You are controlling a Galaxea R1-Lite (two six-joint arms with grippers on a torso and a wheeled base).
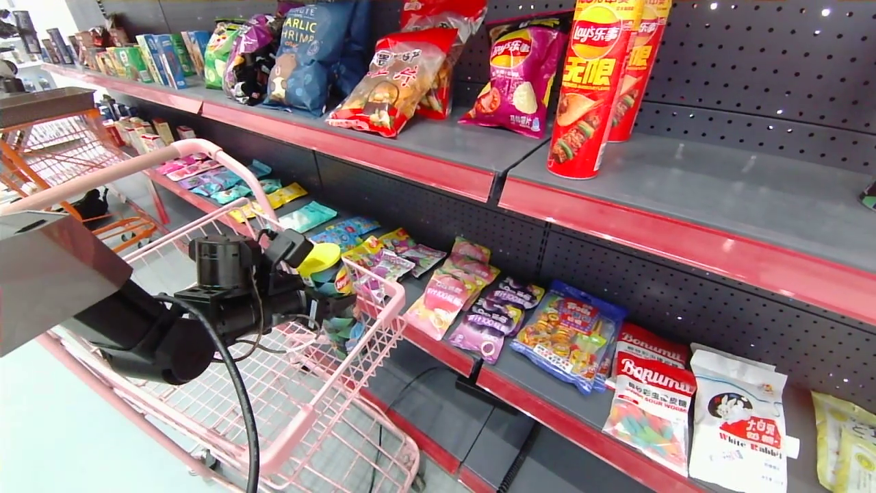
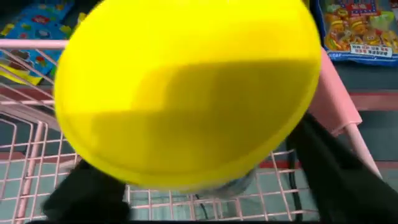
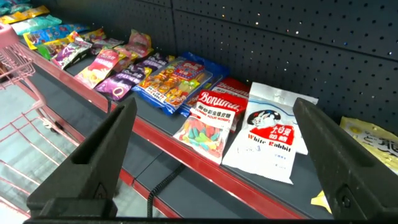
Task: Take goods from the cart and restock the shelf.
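A container with a yellow lid (image 1: 320, 259) (image 2: 186, 93) is between the fingers of my left gripper (image 1: 316, 277) (image 2: 211, 180), which is still closing on it just above the front rim of the pink cart (image 1: 380, 301). Dark fingers (image 2: 336, 168) flank the container's sides, and its body is mostly hidden behind the lid. The cart's wire basket (image 2: 25, 155) lies below. My right gripper (image 3: 216, 107) hangs open with nothing between its fingers, out in front of the lower shelf (image 3: 186, 146), facing its gummy-worm bag (image 3: 208, 121) and white candy bag (image 3: 267, 137).
The upper shelf (image 1: 684, 178) holds red chip tubes (image 1: 588, 89) and snack bags (image 1: 390, 82), with bare grey board to the right of the tubes. Candy packets (image 1: 568, 335) line the lower shelf (image 1: 534, 383). An orange cart (image 1: 61, 150) stands far left.
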